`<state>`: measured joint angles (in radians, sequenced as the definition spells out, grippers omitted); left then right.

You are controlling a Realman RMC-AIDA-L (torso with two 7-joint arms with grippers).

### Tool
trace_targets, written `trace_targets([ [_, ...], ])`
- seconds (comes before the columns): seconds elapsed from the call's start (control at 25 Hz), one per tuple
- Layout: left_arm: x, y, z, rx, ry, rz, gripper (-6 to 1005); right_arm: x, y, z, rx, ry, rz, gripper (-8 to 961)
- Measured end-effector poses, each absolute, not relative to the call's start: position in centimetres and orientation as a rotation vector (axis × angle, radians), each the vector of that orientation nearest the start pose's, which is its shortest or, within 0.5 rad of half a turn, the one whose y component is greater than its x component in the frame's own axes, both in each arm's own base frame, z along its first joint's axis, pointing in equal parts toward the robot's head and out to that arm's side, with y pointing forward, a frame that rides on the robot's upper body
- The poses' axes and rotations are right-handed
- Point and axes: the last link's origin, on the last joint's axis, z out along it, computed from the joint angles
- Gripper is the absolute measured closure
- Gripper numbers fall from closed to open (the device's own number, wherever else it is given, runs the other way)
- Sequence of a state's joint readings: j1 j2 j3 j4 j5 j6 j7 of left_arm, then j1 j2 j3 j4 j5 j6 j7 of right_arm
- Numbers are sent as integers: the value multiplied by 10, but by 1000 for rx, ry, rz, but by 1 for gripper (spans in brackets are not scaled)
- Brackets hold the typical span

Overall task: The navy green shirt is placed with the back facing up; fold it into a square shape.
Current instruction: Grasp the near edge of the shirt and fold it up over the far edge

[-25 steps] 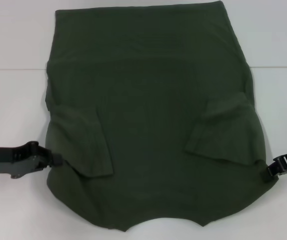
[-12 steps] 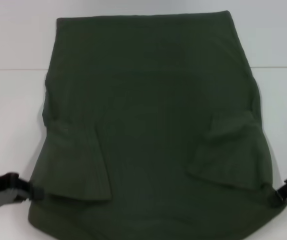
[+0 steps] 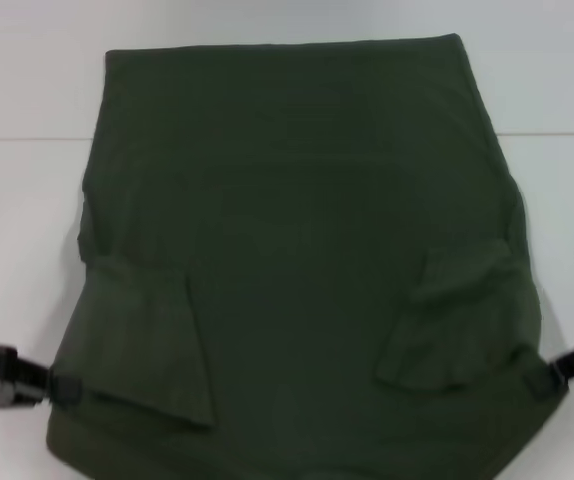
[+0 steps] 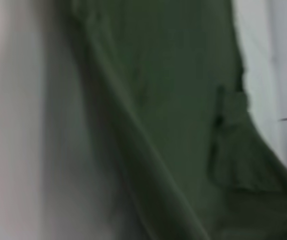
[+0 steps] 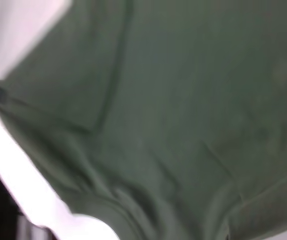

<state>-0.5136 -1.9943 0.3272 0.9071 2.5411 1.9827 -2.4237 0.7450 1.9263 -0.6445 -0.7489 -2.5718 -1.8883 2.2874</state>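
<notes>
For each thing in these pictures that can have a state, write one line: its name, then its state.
navy green shirt: plain side up, both sleeves folded in over the body, near edge stretched between the two grippers.
left gripper: at the shirt's near left corner, shut on the cloth.
right gripper: at the shirt's near right corner, shut on the cloth.
table: white, carrying the shirt.

navy green shirt (image 3: 297, 250) near collar end cut off below my head view, both wrist views blurred, fingertips of both grippers unreadable
</notes>
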Motion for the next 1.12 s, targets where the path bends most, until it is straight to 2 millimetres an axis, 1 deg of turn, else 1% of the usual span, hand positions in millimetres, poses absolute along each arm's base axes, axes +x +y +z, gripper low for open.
trace_targets([
  [0.04, -312, 277, 85, -2253, -2128, -385, 984, 253, 341, 66, -2715, 1696, -35, 880],
  [0.16, -297, 291, 98, -2301, -2116, -461, 984, 247, 345, 79, -2715, 1685, 119, 877],
  [0.2, -295, 295, 100, -2295, -2114, -469, 984, 247, 349, 84, -2691, 1683, 172, 876],
  [0.28, -289, 311, 103, -2256, -2111, -490, 983, 247, 357, 90, -2628, 1679, 243, 874],
  [0.36, -284, 328, 103, -2207, -2106, -515, 983, 249, 374, 96, -2504, 1672, 316, 872],
  [0.4, -282, 341, 101, -2165, -2098, -533, 983, 250, 381, 97, -2455, 1669, 342, 871],
  [0.56, -269, 383, 87, -2060, -2057, -584, 984, 247, 412, 93, -2292, 1610, 429, 866],
  [0.6, -265, 396, 82, -2032, -2034, -587, 984, 246, 420, 92, -2255, 1590, 451, 865],
  [0.68, -260, 414, 78, -1990, -1992, -579, 984, 243, 436, 94, -2178, 1548, 495, 863],
  [0.72, -256, 428, 74, -1951, -1950, -558, 983, 242, 445, 95, -2129, 1525, 522, 862],
  [0.8, -254, 443, 68, -1896, -1901, -526, 983, 244, 460, 90, -2032, 1485, 549, 860],
  [0.88, -252, 454, 55, -1851, -1841, -462, 983, 247, 468, 77, -1976, 1448, 520, 858],
  [1.0, -249, 460, 39, -1833, -1775, -392, 984, 249, 472, 52, -1945, 1395, 441, 855],
  [1.08, -248, 460, 35, -1833, -1750, -379, 984, 249, 474, 43, -1932, 1361, 413, 852],
  [1.12, -248, 461, 37, -1828, -1742, -387, 984, 248, 475, 40, -1928, 1350, 405, 851],
])
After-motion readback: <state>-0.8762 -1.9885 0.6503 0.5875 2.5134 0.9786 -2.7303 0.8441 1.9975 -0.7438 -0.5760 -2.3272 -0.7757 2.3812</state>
